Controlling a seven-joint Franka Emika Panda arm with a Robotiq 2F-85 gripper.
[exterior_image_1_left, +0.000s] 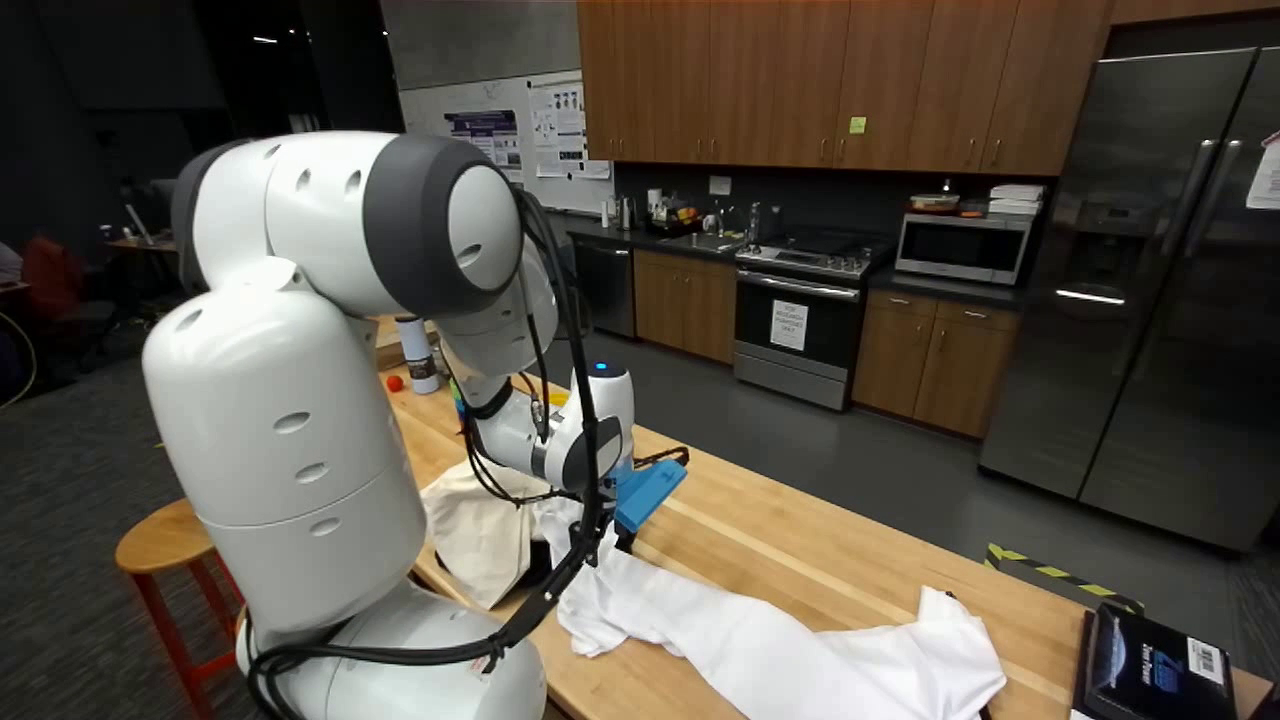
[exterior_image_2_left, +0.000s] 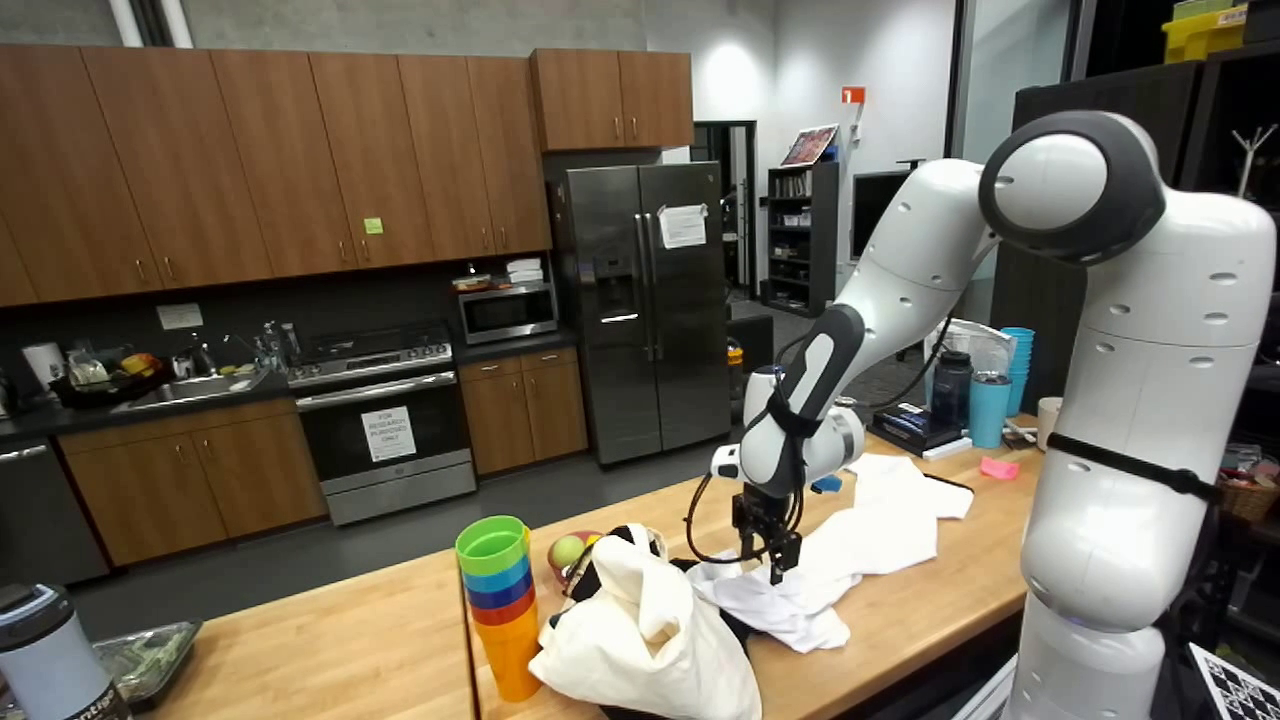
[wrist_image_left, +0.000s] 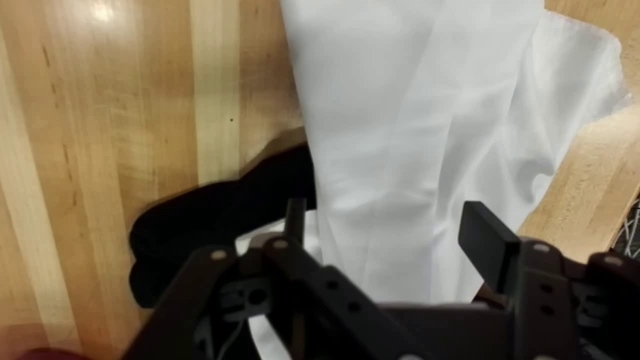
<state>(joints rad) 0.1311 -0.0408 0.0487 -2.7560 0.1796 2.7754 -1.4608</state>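
The white cloth (wrist_image_left: 390, 125) lies long and creased on the wooden table (wrist_image_left: 90, 150). In the wrist view its long axis goes almost from bottom to top, and on the right a flap spreads outward. In both exterior views it stretches from a crumpled end (exterior_image_2_left: 800, 615) towards the black box (exterior_image_1_left: 1160, 665), which lies near its other end.

The gripper (wrist_image_left: 382, 220) points down over the crumpled part. Its two fingers (wrist_image_left: 485, 245) are spread well apart, and the fabric passes between them without being pinched; whether the tips touch it, I cannot tell.

Just beside the cloth, the wrist view shows clearly a black thing (wrist_image_left: 215, 220) with rounded outline, which is mostly hidden in both exterior views. The cream canvas bag (exterior_image_2_left: 650, 650) sits near the crumpled end.

Farther out, a stack of coloured cups (exterior_image_2_left: 500, 620) stands fully visible in an exterior view. A pink piece (exterior_image_2_left: 1000, 468) is seen only there, and a small red ball (exterior_image_1_left: 394, 383) only in an exterior view, near the pale tumbler (exterior_image_1_left: 418, 360).
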